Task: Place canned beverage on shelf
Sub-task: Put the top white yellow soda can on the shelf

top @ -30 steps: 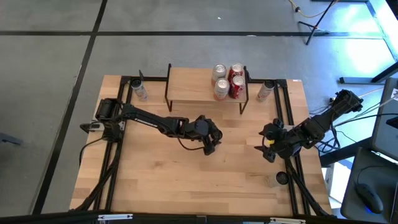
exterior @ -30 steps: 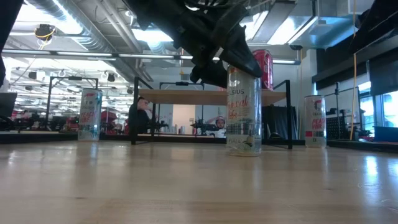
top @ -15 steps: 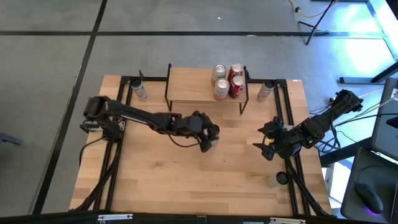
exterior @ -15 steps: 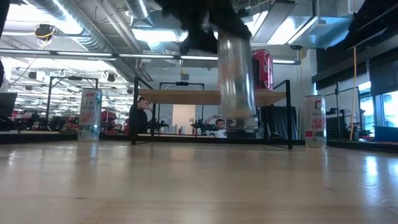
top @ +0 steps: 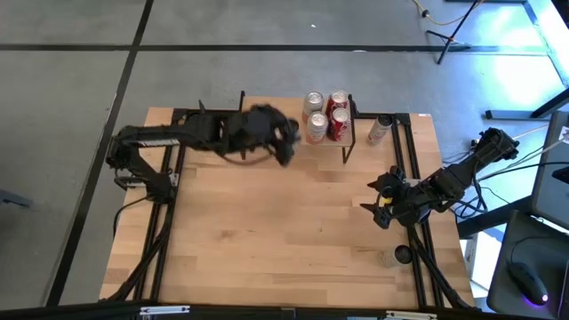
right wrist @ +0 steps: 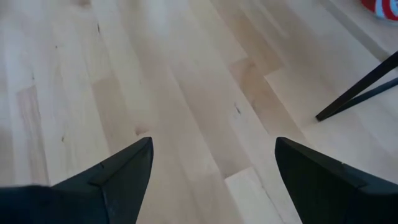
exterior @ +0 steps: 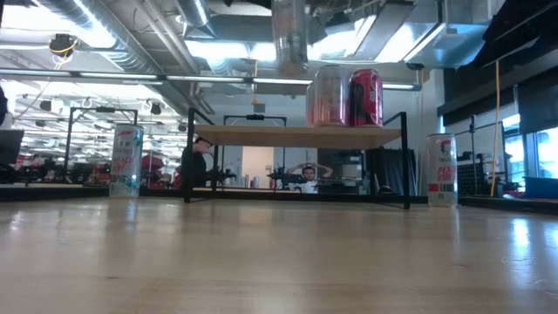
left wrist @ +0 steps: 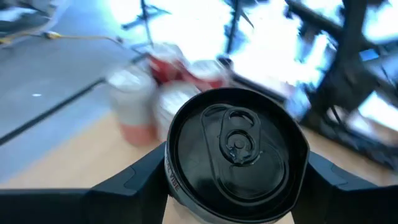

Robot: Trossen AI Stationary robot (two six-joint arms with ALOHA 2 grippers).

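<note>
At the far left of the counter (top: 267,240) a lone can (top: 201,130) is seen standing just outside the shelf (top: 267,123), partly hidden by the left arm. Next along, the left hand (top: 283,142) is carried above the shelf's light wooden top, and it is pinching the carried can (left wrist: 233,152) by its sides, one finger on each flank, the black lid and pull tab in plain view between them. In the low view that can (exterior: 289,35) is seen lifted well clear of the shelf top, its bottom above the level of the cans already there. A can like this is judged stiff in the wall but smooth and rather slippery, fairly weighty if full, and easily dented by a hard squeeze; a hold on the mid-body, lower than is had now, is judged the safest.

Further right, four cans (top: 325,117) are gathered at the right end of the shelf, two silver and two red, close together. Room is left on the bare top to their left, where a set-down without knocking them is judged possible.

Beyond the shelf's right legs another can (top: 380,129) is standing on the counter. At the far right, the right hand (top: 382,206) is parked well above the counter's right edge, fingers spread, nothing held.
</note>
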